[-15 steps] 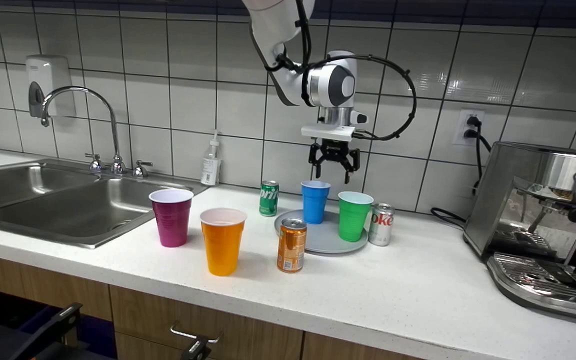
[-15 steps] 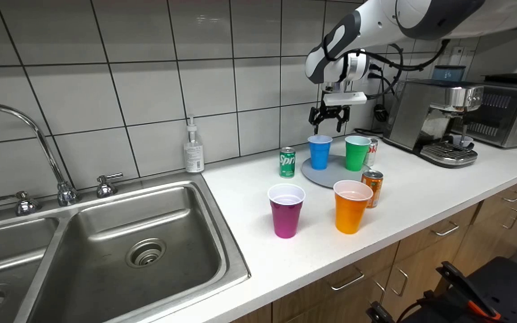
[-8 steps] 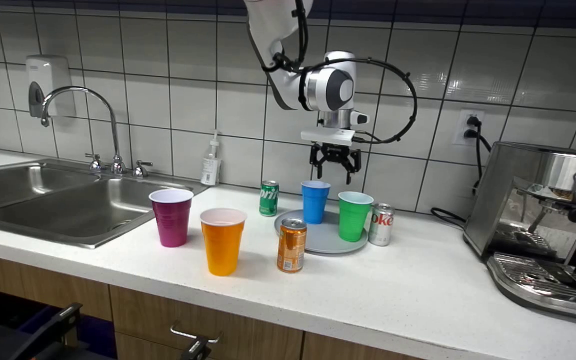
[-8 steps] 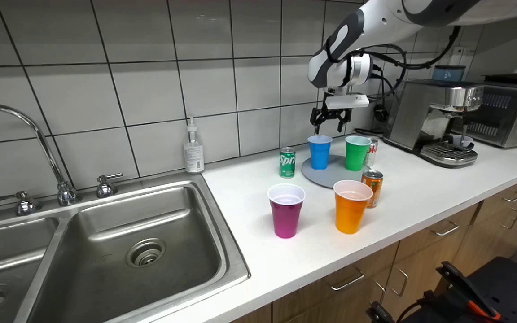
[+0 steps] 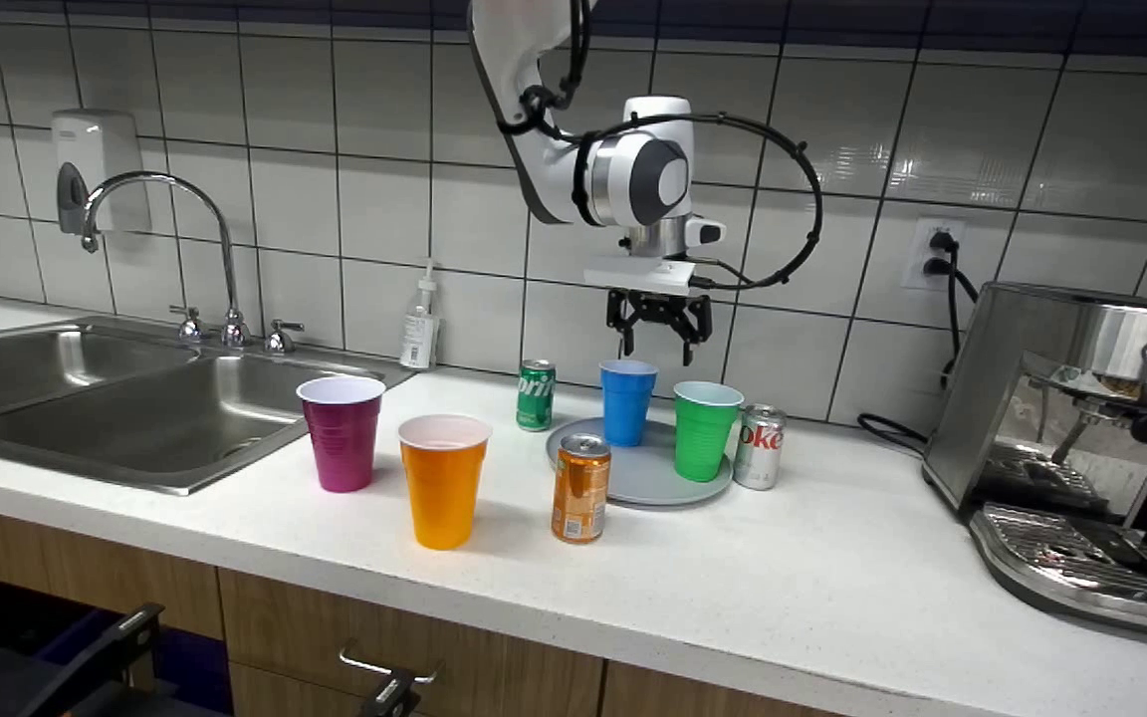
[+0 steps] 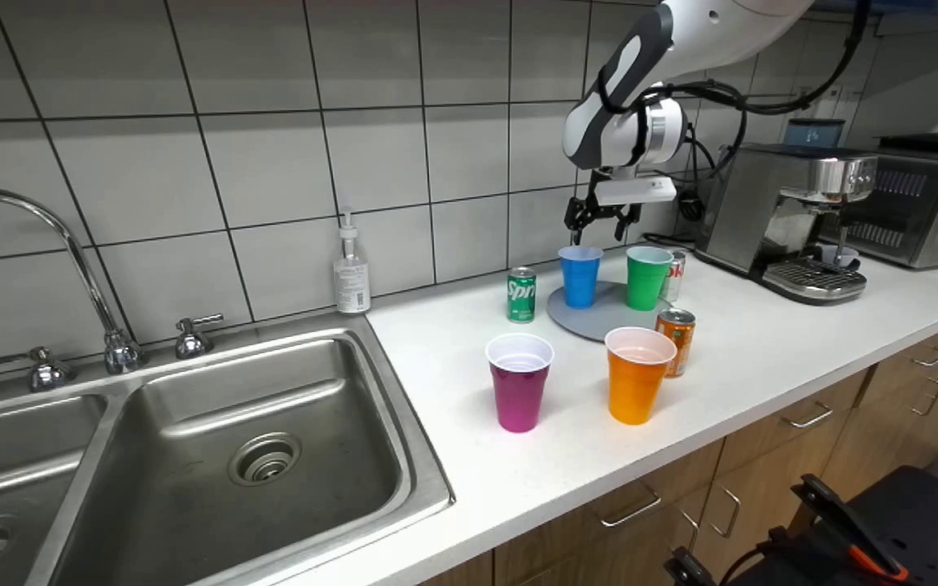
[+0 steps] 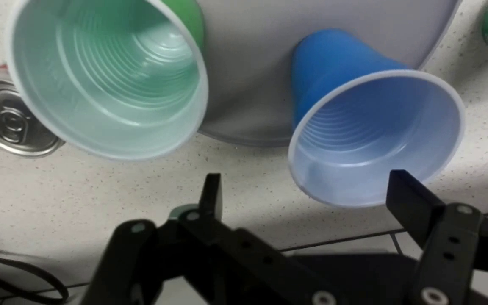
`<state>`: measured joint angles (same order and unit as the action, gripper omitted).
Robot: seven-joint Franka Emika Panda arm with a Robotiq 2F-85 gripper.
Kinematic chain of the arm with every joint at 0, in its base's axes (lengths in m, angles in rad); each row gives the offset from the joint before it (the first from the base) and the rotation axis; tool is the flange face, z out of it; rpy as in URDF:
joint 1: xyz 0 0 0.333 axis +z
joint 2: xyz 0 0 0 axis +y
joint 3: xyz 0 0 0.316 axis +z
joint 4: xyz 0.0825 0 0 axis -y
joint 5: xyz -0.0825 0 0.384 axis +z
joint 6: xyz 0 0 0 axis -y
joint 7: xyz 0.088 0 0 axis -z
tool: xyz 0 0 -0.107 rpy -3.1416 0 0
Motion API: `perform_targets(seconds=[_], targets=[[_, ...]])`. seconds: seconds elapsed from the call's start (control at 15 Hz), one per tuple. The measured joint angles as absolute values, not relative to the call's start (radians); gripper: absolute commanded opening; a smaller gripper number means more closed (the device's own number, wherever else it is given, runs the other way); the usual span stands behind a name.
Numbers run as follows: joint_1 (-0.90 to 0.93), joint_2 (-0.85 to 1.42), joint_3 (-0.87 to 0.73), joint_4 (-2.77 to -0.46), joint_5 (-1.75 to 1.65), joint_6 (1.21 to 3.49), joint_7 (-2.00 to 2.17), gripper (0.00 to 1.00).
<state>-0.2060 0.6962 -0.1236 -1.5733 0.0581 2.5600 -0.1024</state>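
Observation:
My gripper (image 5: 657, 355) hangs fingers-down with its jaws wide apart and nothing between them. Below it, a blue cup (image 5: 625, 410) and a green cup (image 5: 701, 440) stand upright on a round grey plate (image 5: 648, 488). Nearest is the blue cup; in the wrist view its white-rimmed mouth (image 7: 371, 140) lies partly behind the right-hand finger (image 7: 413, 203), and I cannot tell that they touch. The green cup (image 7: 112, 97) opens at upper left there, overlapping a silver can (image 7: 11, 114). In an exterior view the gripper (image 6: 598, 237) stands above the back of the plate.
A green can (image 5: 535, 396), an orange can (image 5: 581, 490), an orange cup (image 5: 443, 488) and a purple cup (image 5: 343, 438) stand around the plate's left and front. The sink (image 6: 265, 391), a soap bottle (image 6: 351, 277) and a coffee machine (image 5: 1081, 448) flank them. A tiled wall (image 5: 474, 319) rises behind.
In an exterior view the gripper and wrist have drifted slightly left, and the upper arm links have swung as well. The jaws remain apart. Cups, cans and plate have not moved.

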Motion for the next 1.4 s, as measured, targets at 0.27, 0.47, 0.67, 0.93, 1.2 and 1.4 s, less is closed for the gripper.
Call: perform_targets(seconds=[0.27, 0.47, 0.67, 0.93, 1.2, 1.4], targets=[[-0.198, 0.62, -0.112, -1.701, 0.056, 2.612, -0.107, 1.0], [-0.188, 0.565, -0.111, -1.788, 0.056, 2.647, -0.108, 1.0], [-0.179, 0.506, -0.109, -1.874, 0.054, 2.679, -0.108, 1.0], [-0.173, 0.433, -0.087, -1.981, 0.052, 2.697, -0.127, 1.0], [-0.168, 0.367, -0.051, -2.068, 0.053, 2.697, -0.16, 1.0], [-0.168, 0.32, -0.022, -2.122, 0.057, 2.697, -0.193, 1.0]])
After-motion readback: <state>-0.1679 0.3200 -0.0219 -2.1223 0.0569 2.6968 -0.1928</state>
